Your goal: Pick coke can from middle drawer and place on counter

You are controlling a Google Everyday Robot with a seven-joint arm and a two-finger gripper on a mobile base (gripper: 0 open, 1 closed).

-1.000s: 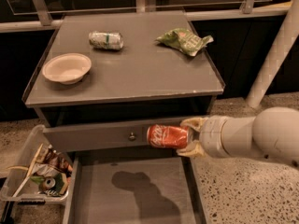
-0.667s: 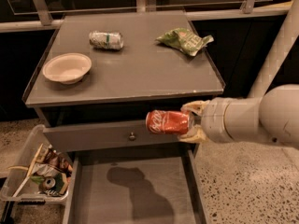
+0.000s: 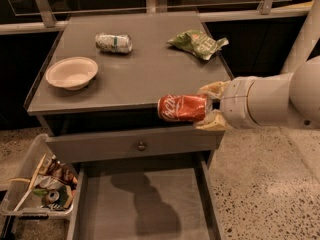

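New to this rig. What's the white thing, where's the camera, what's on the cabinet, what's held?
There is one camera view, looking down at a grey cabinet from its front; its mount is unknown. The white tube from the right is the robot's arm, ending in a two-finger gripper beside the front edge of the counter. The gripper is shut on a red coke can, held sideways in the air above the pulled-out middle drawer. On the counter lie a pale bowl, a silver-and-green can on its side and a green bag.
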